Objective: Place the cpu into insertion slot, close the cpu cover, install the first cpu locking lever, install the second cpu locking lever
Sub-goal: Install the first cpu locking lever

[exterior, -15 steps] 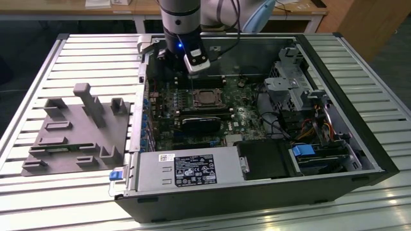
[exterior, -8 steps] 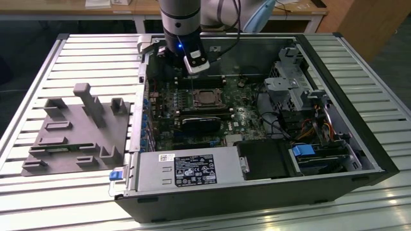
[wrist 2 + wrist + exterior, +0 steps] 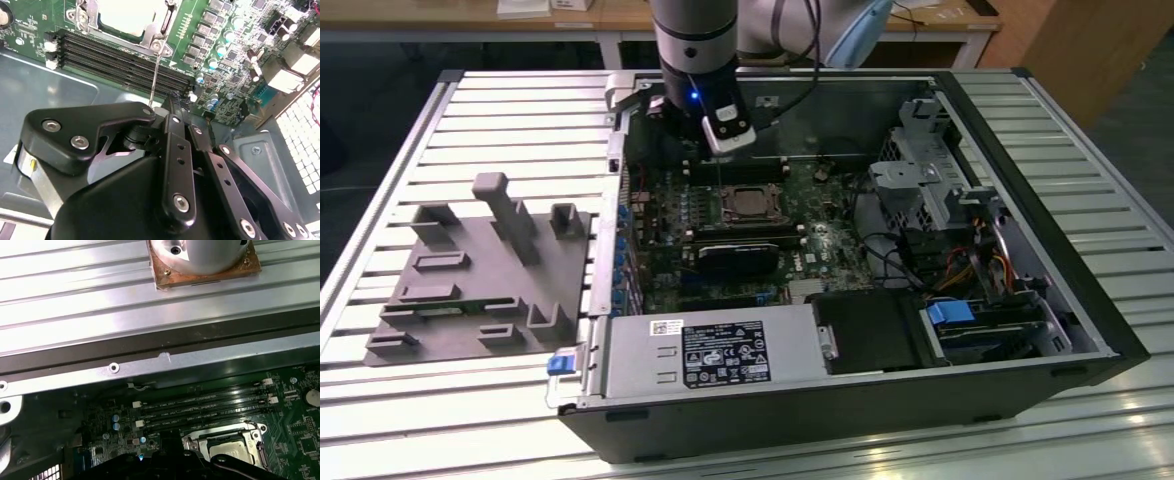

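The cpu point(image 3: 750, 203) lies in the insertion slot point(image 3: 724, 203) on the motherboard, its silver top showing in both wrist views point(image 3: 131, 15) point(image 3: 227, 450). The cpu cover point(image 3: 195, 442) lies flat around the chip as a silvery frame point(image 3: 162, 27). A thin wire locking lever point(image 3: 155, 75) rises from the socket's corner up to my gripper point(image 3: 162, 105). The black fingers meet at the lever's free end and appear shut on it. In the exterior view my gripper point(image 3: 724, 150) hangs just behind the socket, toward the case's back wall.
Black memory slots point(image 3: 120, 62) run beside the socket, between it and the case wall point(image 3: 165, 365). A black heatsink block point(image 3: 734, 258) lies in front of the socket. A drive cage and cables point(image 3: 947, 200) fill the exterior view's right. A grey fixture point(image 3: 480, 270) stands on the table outside the case.
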You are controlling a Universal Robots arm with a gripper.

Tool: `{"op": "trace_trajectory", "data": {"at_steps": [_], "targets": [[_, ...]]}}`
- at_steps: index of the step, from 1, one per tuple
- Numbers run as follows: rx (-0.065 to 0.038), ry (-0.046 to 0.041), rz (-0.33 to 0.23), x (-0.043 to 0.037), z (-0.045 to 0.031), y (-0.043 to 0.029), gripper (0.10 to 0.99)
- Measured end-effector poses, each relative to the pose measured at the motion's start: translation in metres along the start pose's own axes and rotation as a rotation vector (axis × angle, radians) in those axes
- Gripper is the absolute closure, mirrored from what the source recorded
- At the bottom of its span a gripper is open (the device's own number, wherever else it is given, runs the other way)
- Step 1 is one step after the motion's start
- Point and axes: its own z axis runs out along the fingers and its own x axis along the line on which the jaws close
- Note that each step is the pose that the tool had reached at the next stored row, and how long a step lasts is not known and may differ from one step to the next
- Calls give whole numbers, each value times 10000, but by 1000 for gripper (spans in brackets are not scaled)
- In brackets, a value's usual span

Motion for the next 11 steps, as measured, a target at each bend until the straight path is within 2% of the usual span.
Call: {"op": "trace_trajectory", "data": {"at_steps": [6,11], "targets": [[1,3,2,-96,5,18,980],[3,16,6,-237,12,45,980]]}}
